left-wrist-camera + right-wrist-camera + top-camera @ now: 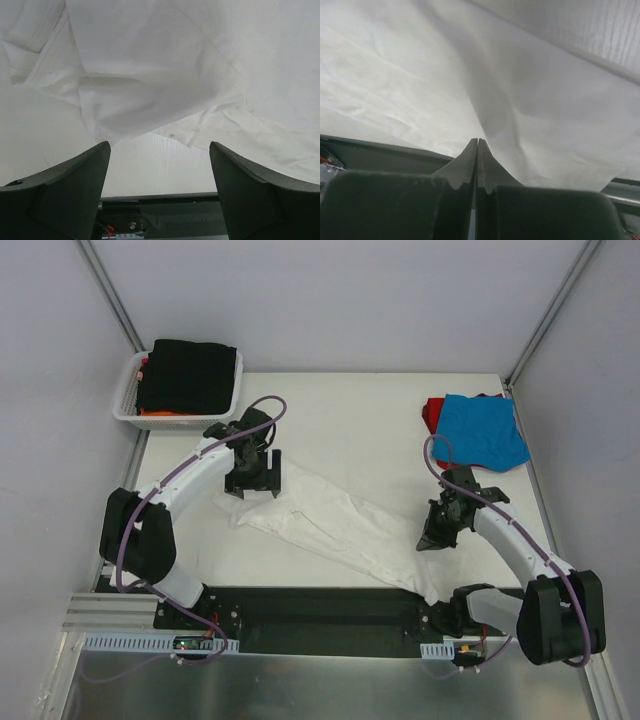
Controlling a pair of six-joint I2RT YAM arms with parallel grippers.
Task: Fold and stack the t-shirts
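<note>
1. The bench (360, 430) is carrying everything, with both arms reaching onto it from its near edge.
2. The white t-shirt (330, 525) is lying rumpled in a long diagonal band across the middle of the bench, running from the far left toward the near right edge.
3. The basket (125, 400) is sitting at the far left corner. It is holding a folded black t-shirt (190, 375), with an orange t-shirt (160, 413) showing beneath it.
4. The blue t-shirt (485, 430) is lying folded at the far right, covering most of a red t-shirt (432, 412).
5. The left pincer (250, 488) is hanging over the white t-shirt's far-left end with its jaws spread wide. In the wrist view the left pincer (160, 170) is gripping nothing, and the cloth (150, 65) is lying beyond the fingertips.
6. The right pincer (428, 540) is sitting at the shirt's near-right part. Its jaws (476, 145) are pressed together, pinching a fold of the white fabric (420, 65), which is rising from the tips.
</note>
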